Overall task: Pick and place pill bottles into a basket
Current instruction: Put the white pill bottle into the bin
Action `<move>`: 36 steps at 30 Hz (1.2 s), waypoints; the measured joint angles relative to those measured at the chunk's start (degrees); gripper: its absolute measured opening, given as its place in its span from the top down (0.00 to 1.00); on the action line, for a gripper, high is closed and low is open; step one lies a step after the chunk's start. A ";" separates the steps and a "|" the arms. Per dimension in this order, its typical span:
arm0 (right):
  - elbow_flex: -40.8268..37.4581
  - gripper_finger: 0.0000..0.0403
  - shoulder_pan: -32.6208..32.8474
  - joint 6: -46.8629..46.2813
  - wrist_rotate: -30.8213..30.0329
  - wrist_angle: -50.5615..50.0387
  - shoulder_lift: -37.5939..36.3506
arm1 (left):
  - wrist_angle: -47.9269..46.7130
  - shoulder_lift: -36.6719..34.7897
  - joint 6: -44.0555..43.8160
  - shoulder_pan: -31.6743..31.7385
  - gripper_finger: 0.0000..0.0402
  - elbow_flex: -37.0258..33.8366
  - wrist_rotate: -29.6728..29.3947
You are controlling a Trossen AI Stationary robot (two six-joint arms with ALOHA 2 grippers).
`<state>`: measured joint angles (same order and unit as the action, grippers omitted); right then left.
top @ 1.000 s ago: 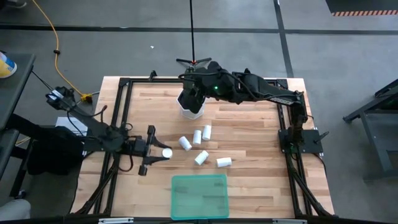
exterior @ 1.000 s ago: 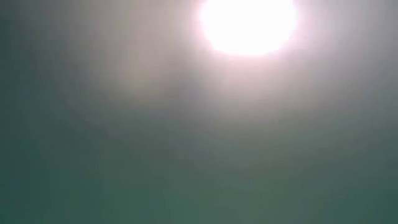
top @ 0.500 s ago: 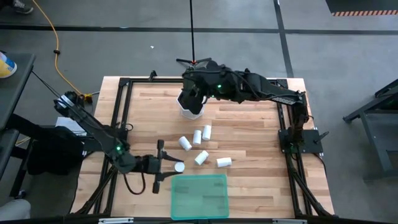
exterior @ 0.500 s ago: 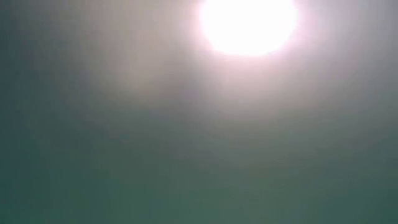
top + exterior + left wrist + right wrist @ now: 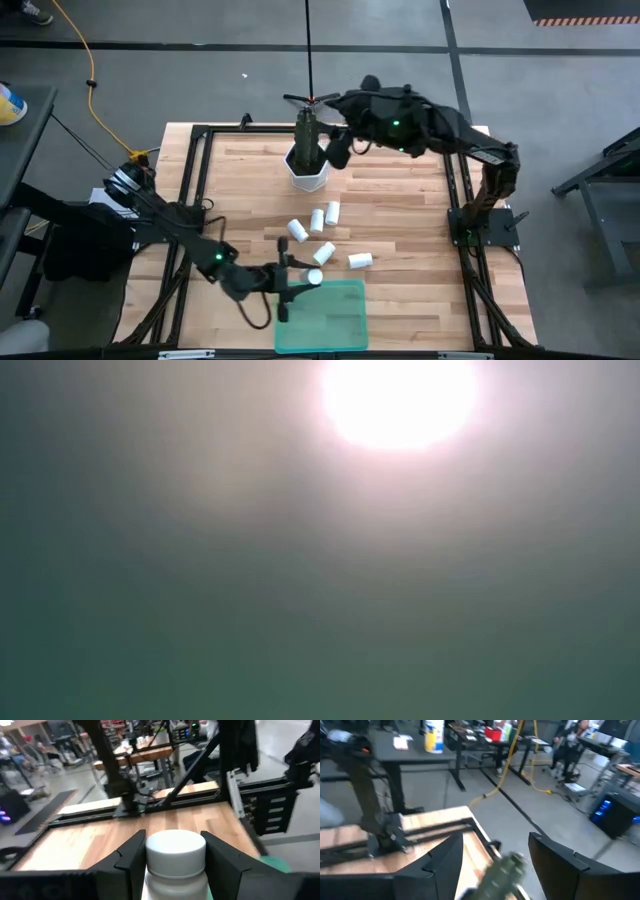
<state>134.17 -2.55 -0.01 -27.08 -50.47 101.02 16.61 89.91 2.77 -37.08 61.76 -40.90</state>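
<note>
My left gripper (image 5: 303, 280) is shut on a white pill bottle (image 5: 315, 277) at the far left corner of the green tray (image 5: 330, 320). Several more white bottles (image 5: 317, 219) lie on their sides on the wooden table, between the tray and a white pot (image 5: 308, 172). A dark green cylinder (image 5: 305, 135) stands upright in the pot. My right gripper (image 5: 335, 150) is open just right of that cylinder, which shows blurred between its fingers in the right wrist view (image 5: 505, 867). The low view shows only a grey-green haze with a bright white light at the top. My left gripper pinches the bottle between its two fingers (image 5: 132, 857), which sit on opposite sides just below the white cap (image 5: 175, 851). The fingers come level from the table's left and reach across the bottle. The bottle is lifted clear, upright, cap up.
Black frame rails (image 5: 195, 180) run along the table's left, right and far edges. Two bottles (image 5: 323, 254) (image 5: 360, 260) lie close to the tray's far edge. Bare wood lies left of the bottles and right of the tray.
My left gripper has carried the bottle toward the table's near edge and right, from the left middle to the tray's far left corner. My right gripper has drawn back from over the pot toward the right, and the green cylinder now shows standing in the pot.
</note>
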 joint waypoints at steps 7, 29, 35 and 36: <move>0.02 0.46 0.05 -1.40 -0.98 -6.61 -5.58 | -0.33 6.13 -2.17 2.98 0.52 3.67 4.69; 0.02 0.46 0.07 -2.73 -3.47 -17.14 -14.89 | 3.67 16.02 -20.71 2.53 0.52 4.17 9.03; 0.02 0.46 0.04 -4.01 -3.45 -19.23 -14.86 | 4.80 16.97 -21.24 1.35 0.52 4.01 5.07; 0.02 0.46 0.04 -4.02 -3.43 -19.25 -14.83 | 5.70 17.04 -21.19 1.28 0.52 3.55 4.54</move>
<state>134.19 -2.50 -4.03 -30.51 -69.72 86.19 22.31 106.95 -18.43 -35.81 65.31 -36.36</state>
